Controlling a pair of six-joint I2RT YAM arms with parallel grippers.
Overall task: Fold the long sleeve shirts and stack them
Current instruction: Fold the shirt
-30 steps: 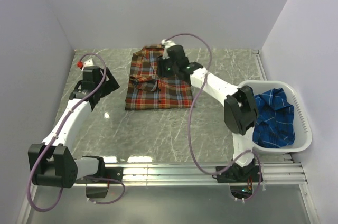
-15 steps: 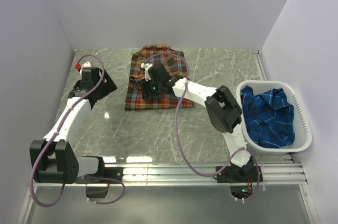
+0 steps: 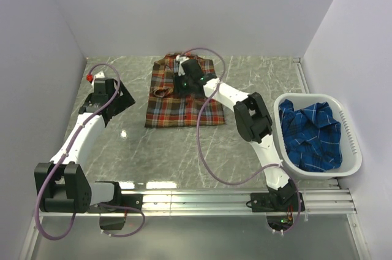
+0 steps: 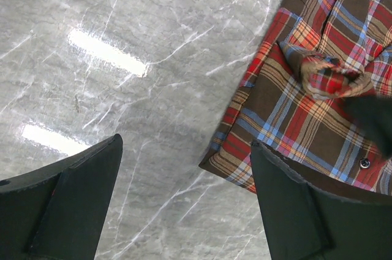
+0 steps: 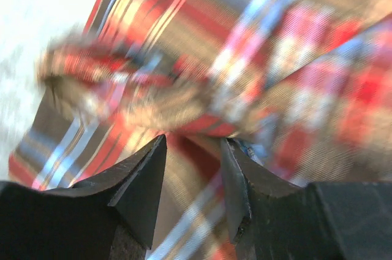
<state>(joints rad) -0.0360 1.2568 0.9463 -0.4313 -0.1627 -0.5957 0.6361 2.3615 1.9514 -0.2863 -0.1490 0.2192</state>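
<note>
The red-orange plaid shirt (image 3: 184, 105) lies folded flat on the marble table at centre back, with a bunched sleeve cuff (image 3: 160, 92) on its left side. My right gripper (image 3: 184, 80) hovers low over the shirt's middle, beside the bunched cuff. In the right wrist view its jaws (image 5: 193, 140) stand narrowly apart with blurred plaid cloth (image 5: 257, 57) just beyond them and nothing pinched. My left gripper (image 3: 120, 98) is wide open and empty over bare table left of the shirt (image 4: 306, 113); the cuff (image 4: 327, 76) shows there too. The blue plaid shirt (image 3: 313, 134) lies crumpled in the basket.
A white plastic basket (image 3: 350, 143) stands at the right edge of the table. White walls close the back and both sides. Grey marble tabletop (image 3: 184, 149) lies in front of the red shirt, and a metal rail (image 3: 202, 202) runs along the near edge.
My right gripper swung from the collar down to the shirt's left middle, then back up toward the collar. The shirt and my left arm hardly moved.
</note>
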